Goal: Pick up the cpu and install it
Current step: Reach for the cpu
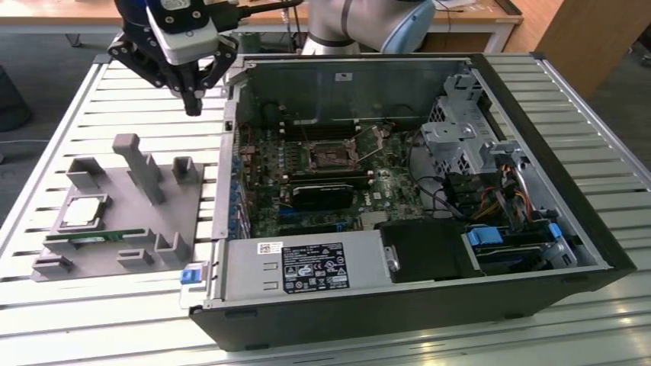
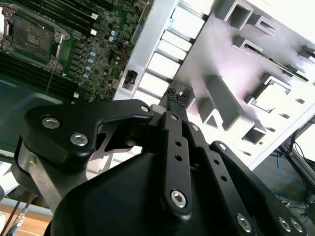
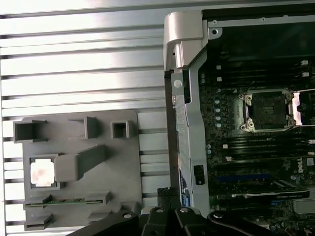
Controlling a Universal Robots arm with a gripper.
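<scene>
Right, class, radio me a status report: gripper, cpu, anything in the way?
Gripper jaws shut, empty, hovering beside computer case. Cpu sits in grey holder, untouched. Nothing seen covering it.

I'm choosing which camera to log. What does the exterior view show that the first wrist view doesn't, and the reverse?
Exterior view: the whole gripper hanging over the table, jaws shut and empty, plus the power supply and drive cage. First wrist view: no new objects, but a square-on, top-down look at the layout. Both: the cpu lying in the grey fixture, the motherboard socket and the case wall between them.
</scene>
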